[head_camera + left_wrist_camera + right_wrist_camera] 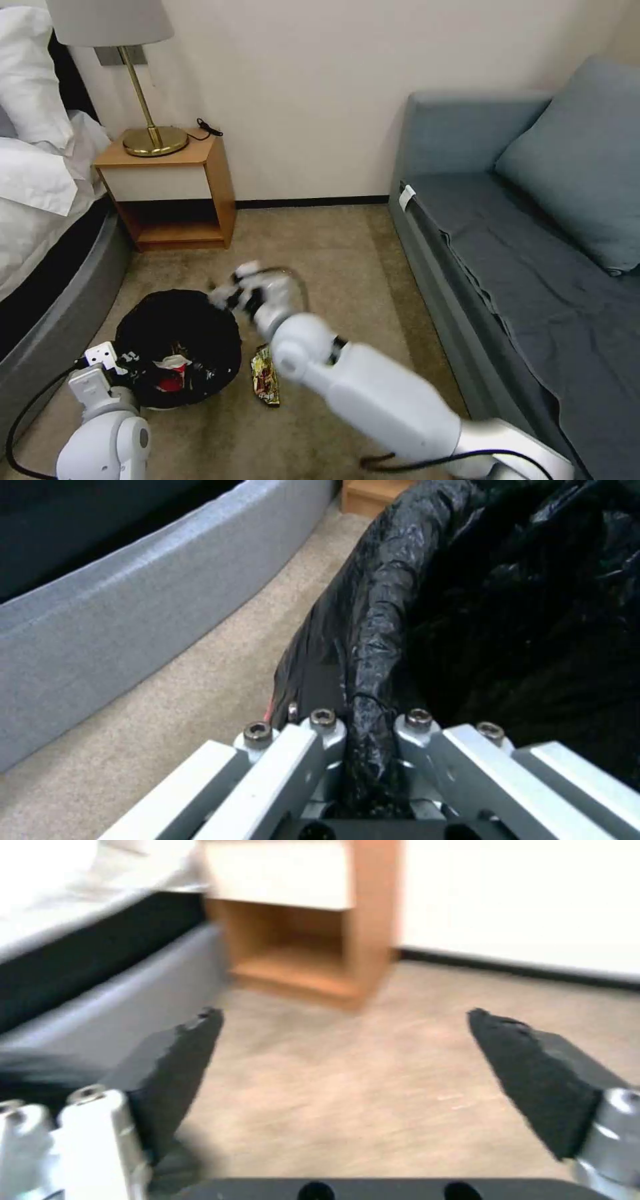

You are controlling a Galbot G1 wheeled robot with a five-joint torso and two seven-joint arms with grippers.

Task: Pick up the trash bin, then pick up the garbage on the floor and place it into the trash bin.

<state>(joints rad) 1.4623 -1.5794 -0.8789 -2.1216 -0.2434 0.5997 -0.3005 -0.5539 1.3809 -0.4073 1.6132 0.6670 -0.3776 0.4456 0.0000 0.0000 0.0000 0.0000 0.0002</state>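
The trash bin (177, 320), lined with a crinkly black bag, stands on the carpet at lower left. My left gripper (119, 362) is shut on its near rim; in the left wrist view the left gripper (370, 740) pinches the folded bag edge (380, 630). A crumpled red-white packet (172, 373) lies inside the bin. On the floor just right of the bin lies a gold-brown wrapper (265, 377). My right gripper (228, 292) hovers, blurred, by the bin's far right edge. In the right wrist view the right gripper (343, 1015) is open, with nothing between its fingers (180, 1060).
A wooden nightstand (177, 193) with a brass lamp (143, 100) stands against the far wall. The bed (40, 200) and its grey base run close along the bin's left. A grey sofa (520, 267) lines the right. Bare carpet lies between them.
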